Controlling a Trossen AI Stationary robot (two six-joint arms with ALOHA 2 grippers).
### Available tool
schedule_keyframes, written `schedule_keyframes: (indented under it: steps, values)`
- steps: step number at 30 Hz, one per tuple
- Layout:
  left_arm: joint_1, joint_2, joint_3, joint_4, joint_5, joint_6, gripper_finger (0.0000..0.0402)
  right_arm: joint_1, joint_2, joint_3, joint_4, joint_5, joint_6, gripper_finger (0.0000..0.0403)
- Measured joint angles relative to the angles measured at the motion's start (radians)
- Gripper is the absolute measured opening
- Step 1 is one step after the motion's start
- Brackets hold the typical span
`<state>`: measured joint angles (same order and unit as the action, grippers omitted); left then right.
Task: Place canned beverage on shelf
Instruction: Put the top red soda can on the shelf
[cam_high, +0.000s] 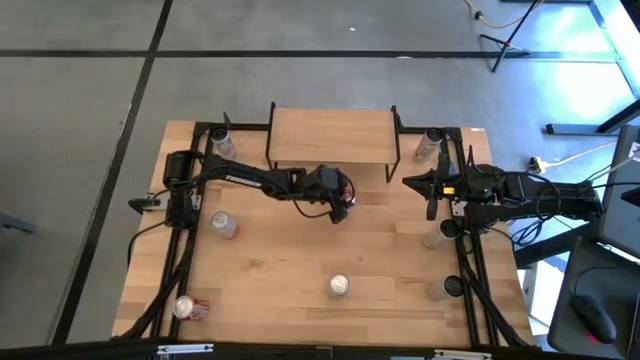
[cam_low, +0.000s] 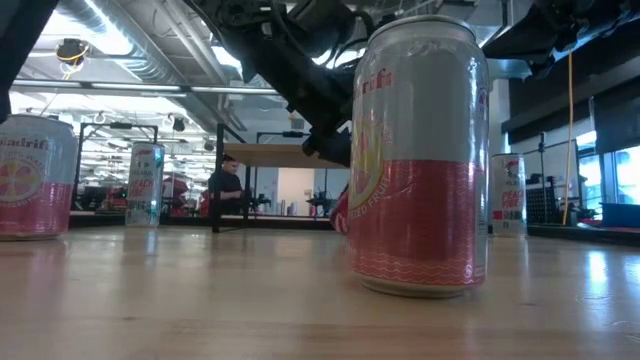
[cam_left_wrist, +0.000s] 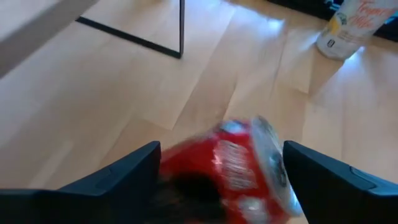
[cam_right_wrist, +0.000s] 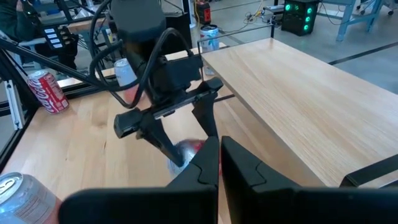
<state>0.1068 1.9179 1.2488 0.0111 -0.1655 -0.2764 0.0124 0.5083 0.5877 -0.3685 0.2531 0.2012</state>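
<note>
The bench (cam_high: 300, 270) is pale butcher-block wood, its strips laid in long bands with a soft sheen. At its far edge stands the shelf (cam_high: 330, 137), a smooth light wooden rectangle on thin black metal legs; its top is bare.

The left gripper (cam_high: 344, 199) reaches in over the middle of the bench, just in front of the shelf's near edge. Its jaws stand wide on either side of a red can (cam_left_wrist: 249, 171), a glossy cylinder with a silvery lid, lying tilted between the two dark, matte fingers (cam_left_wrist: 127, 174). From the left wrist view the can sits inside the gap, but whether the pads actually press on it is not clear. The right wrist view shows the same red and silver can (cam_right_wrist: 186, 152) low at the bench surface beneath the left arm's black angular fingers.

The right gripper (cam_high: 408, 182) waits near the shelf's right end, above the bench, its jaws clenched together on nothing.

Other cans stand scattered about: a silver-topped one (cam_high: 339, 286) near the front centre, pink and white with a wavy band in the low view; another (cam_high: 223, 224) on the left; a red one (cam_high: 188, 307) at the front left corner. A pale bottle (cam_high: 430, 143) stands beside the shelf's right end.
</note>
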Motion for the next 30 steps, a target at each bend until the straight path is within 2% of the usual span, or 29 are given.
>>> schedule_keyframes:
  steps: [5,9,12,15,19,22,27,30]
  values:
    - [0.004,-0.001,0.0,-0.005,0.001,0.0,0.0314,0.0,0.0,0.0,0.0,0.0,0.0,0.0007]
    - [0.005,-0.024,0.003,-0.009,0.054,0.027,0.0312,0.0,0.0,0.0,0.0,0.0,0.0,0.0007]
    - [0.004,-0.038,0.033,-0.075,0.105,0.095,0.0311,0.0,0.0,0.0,-0.001,0.009,-0.001,0.0007]
    - [0.006,-0.04,0.095,-0.222,0.148,0.219,0.0311,0.0,0.0,0.0,0.0,0.024,-0.001,0.0007]
    - [0.025,-0.04,0.18,-0.387,0.131,0.362,0.0311,0.0,0.0,0.0,0.001,0.025,0.0,0.0007]
    - [0.046,-0.039,0.21,-0.46,0.136,0.438,0.0311,0.0,0.0,0.0,0.0,0.025,0.0,0.0007]
    - [0.057,-0.039,0.227,-0.525,0.153,0.733,0.0311,0.0,0.0,0.0,0.0,0.026,0.001,0.0007]
    - [0.055,-0.039,0.227,-0.533,0.145,0.832,0.0311,0.0,0.0,0.0,0.0,0.026,0.002,0.0007]
